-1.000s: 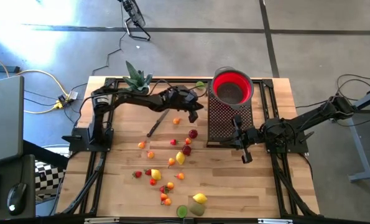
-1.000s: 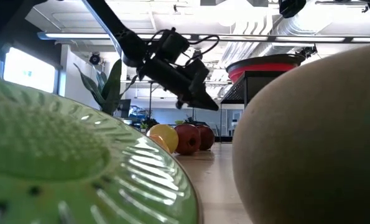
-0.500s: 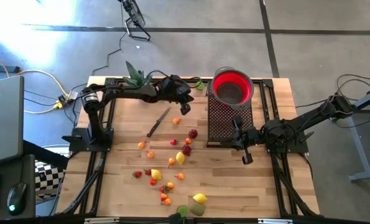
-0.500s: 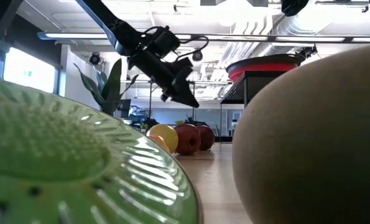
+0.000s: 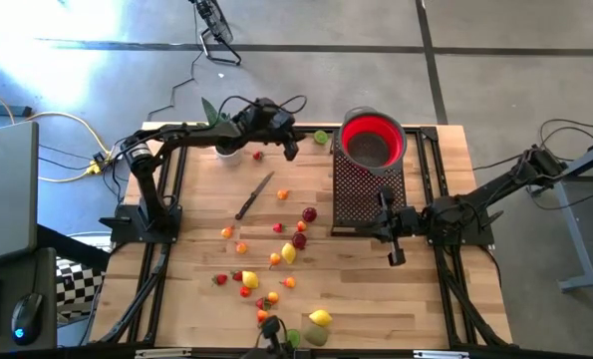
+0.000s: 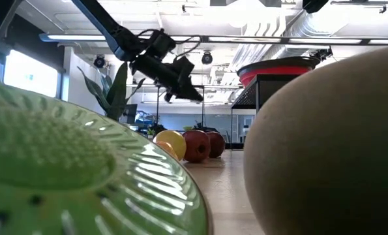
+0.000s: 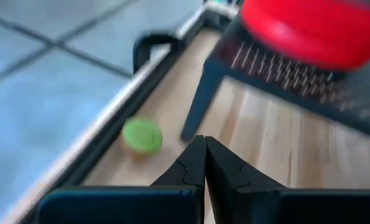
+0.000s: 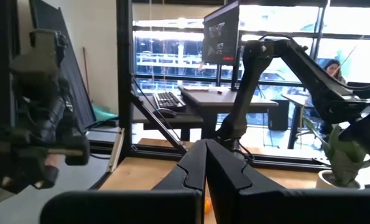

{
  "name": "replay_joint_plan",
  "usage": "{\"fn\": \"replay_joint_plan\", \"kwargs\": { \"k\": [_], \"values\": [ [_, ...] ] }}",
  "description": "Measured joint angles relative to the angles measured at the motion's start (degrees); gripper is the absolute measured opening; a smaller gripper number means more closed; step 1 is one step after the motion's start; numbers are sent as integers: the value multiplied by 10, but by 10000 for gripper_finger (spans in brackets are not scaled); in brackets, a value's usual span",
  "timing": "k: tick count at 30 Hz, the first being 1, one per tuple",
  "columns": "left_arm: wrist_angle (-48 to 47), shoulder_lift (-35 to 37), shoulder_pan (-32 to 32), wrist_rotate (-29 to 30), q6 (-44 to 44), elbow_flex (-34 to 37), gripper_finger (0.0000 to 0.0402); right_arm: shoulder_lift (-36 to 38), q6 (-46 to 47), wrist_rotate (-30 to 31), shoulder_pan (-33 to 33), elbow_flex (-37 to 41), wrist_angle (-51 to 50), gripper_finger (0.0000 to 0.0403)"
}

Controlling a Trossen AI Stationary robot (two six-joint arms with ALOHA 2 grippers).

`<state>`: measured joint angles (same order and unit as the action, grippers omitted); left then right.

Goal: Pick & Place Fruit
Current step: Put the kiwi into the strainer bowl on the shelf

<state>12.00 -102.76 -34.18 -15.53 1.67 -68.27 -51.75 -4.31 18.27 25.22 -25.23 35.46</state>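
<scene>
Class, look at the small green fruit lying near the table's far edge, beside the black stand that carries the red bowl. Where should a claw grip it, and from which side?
Grip the green fruit across its rounded middle, coming straight down from above. It looks low and round with bare wood around it, but the stand and the table's rim probably crowd a sideways approach.

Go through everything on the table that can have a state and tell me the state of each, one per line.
left gripper: shut, empty, raised near the table's far edge
right gripper: shut, empty, beside the black mesh stand
red bowl: upright on the black mesh stand, no fruit visible inside
fruit: scattered loose on the table
green fruit: lying alone by the far edge
knife: lying flat
potted plant: upright
</scene>
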Motion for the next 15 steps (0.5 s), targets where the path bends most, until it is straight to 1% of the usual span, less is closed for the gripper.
{"fn": "replay_joint_plan", "kwargs": {
  "k": [2,4,9,13,15],
  "values": [
    [-5,0,1,0,-7,-20,0,0,-3,0,3,0,0,2],
    [-30,-3,4,1,-23,-53,0,0,-3,0,3,0,0,2],
    [-168,-34,9,59,-78,-170,0,0,-3,3,3,0,0,2],
    [-253,-69,-4,55,-87,-263,0,0,-3,13,3,0,0,2],
    [-264,-90,-12,55,-87,-297,0,0,-2,13,3,0,-3,3]
  ]
}}
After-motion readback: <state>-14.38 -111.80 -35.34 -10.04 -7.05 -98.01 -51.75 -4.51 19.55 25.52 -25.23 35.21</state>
